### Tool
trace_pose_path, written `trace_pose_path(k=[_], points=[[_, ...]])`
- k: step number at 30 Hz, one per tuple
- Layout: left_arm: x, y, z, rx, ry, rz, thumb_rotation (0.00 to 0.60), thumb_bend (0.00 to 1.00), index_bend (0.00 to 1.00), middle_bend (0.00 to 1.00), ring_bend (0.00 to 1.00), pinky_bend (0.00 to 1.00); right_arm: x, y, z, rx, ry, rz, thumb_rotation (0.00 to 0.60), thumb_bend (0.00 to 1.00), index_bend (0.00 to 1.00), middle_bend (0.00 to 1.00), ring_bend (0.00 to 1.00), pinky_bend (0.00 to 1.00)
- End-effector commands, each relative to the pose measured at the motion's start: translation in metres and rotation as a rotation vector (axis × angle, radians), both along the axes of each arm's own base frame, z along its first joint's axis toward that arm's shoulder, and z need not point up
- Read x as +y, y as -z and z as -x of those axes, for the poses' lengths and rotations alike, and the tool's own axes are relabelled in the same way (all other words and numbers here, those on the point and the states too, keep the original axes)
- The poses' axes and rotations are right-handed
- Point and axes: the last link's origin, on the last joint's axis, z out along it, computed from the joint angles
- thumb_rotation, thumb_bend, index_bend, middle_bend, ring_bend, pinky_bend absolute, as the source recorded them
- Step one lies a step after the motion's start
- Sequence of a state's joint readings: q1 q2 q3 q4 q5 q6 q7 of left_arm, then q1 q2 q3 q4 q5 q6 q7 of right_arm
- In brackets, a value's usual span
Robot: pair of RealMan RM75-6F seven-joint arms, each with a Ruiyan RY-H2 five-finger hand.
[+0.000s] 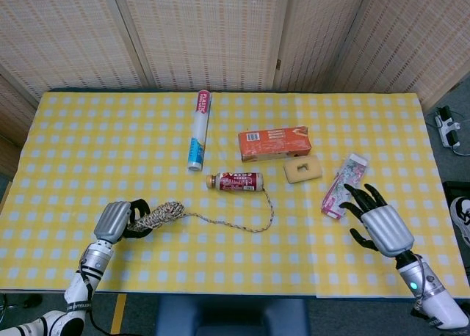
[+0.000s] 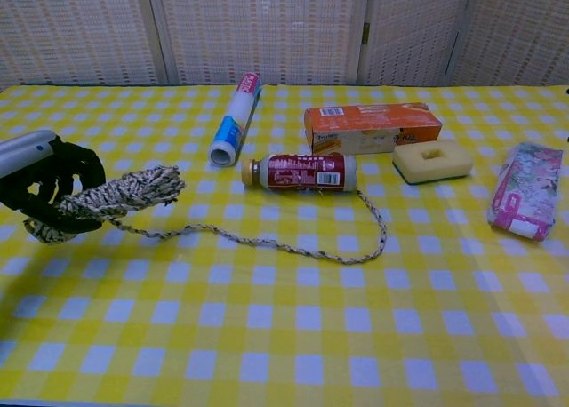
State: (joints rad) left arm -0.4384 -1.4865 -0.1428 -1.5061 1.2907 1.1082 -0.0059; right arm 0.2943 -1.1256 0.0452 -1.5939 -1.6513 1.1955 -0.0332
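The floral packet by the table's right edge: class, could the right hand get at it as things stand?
Probably yes. The right hand is open, its fingertips close to the floral packet, overlapping it in the head view.

- Head view: high above the near edge, looking steeply down over the whole checked table (image 1: 88, 130).
- Chest view: low, close, facing slantwise down across it.
- Shared: the table's middle, including the bottle (image 1: 235, 181) (image 2: 300, 172).
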Motion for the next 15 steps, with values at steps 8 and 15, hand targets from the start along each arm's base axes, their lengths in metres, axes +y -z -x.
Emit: trace_pose_path(k=[8, 15], points=[[-0.001, -0.007, 0.002, -0.01, -0.018, 0.004, 0.6, 0.46, 0.75, 0.71, 0.7, 0.78, -0.051, 0.077, -0.059, 0.11, -0.201, -0.167, 0.6, 0.42, 0.4, 0.09, 0.12, 0.05], [-0.002, -0.011, 0.005, -0.012, -0.031, 0.003, 0.6, 0.46, 0.75, 0.71, 0.7, 0.78, -0.073, 0.11, -0.071, 0.18, -0.257, -0.192, 0.6, 0.42, 0.43, 0.1, 0.11, 0.05]])
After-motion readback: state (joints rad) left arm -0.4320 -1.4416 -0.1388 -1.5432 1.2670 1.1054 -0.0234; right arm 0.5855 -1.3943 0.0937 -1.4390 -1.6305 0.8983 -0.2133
